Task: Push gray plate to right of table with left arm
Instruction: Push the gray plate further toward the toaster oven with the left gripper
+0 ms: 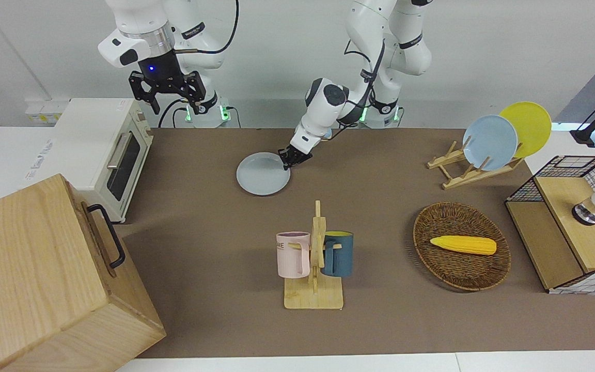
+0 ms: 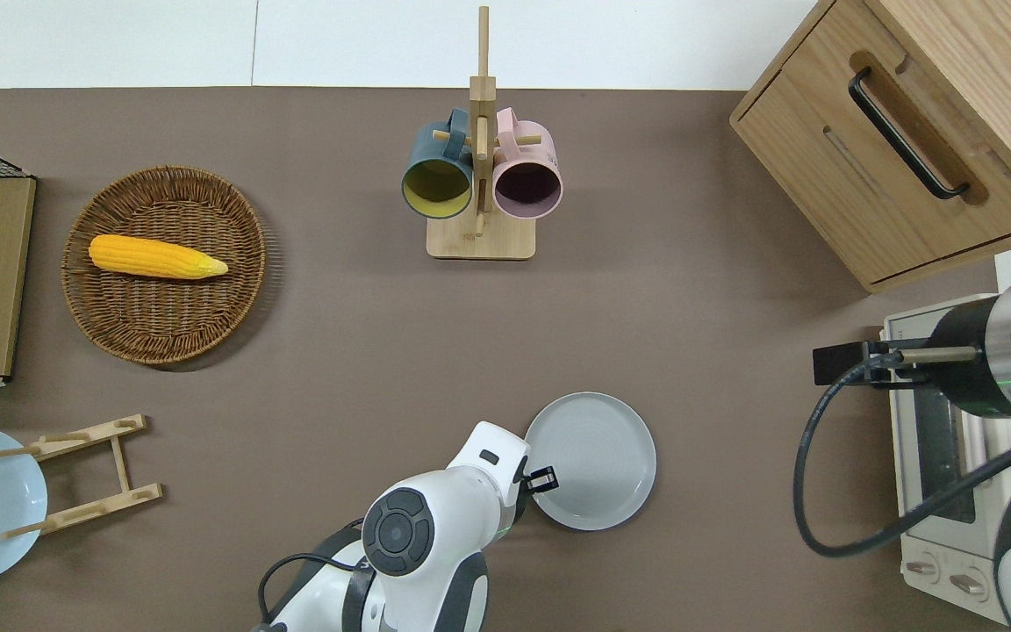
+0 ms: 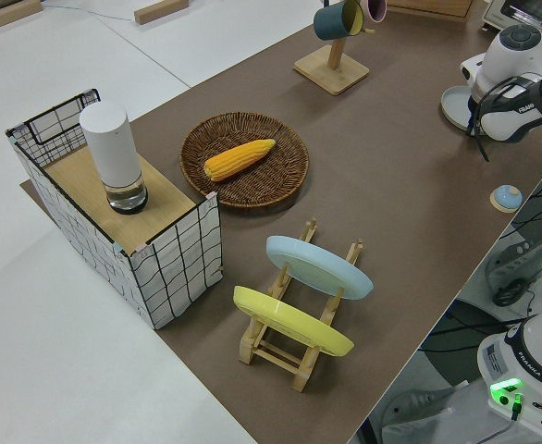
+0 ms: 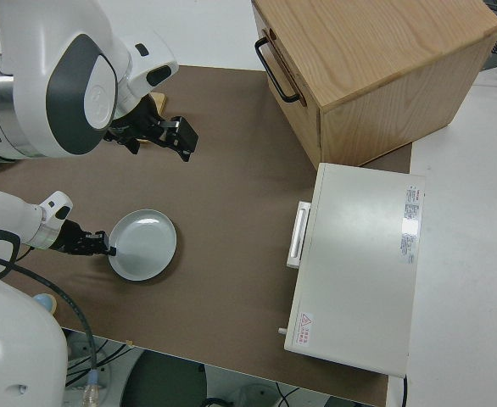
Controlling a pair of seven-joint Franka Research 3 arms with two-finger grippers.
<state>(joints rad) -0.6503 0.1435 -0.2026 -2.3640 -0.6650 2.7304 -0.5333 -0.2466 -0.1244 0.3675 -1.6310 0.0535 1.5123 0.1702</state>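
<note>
I see the table [image 2: 690, 333], brown and matte with white borders. The gray plate [image 2: 598, 456] lies flat on it, touching my left gripper [image 2: 543, 480] at the rim. Farther out from the gripper stands the mug rack [image 2: 480, 237]. Toward the left arm's end lie the wicker basket [image 2: 163, 325], the plate stand [image 2: 49, 447] and the wire-framed shelf box [image 1: 561, 227]. Toward the right arm's end, well apart from the gripper, sit the wooden cabinet [image 2: 900, 158] and the white oven [image 1: 101, 150]
</note>
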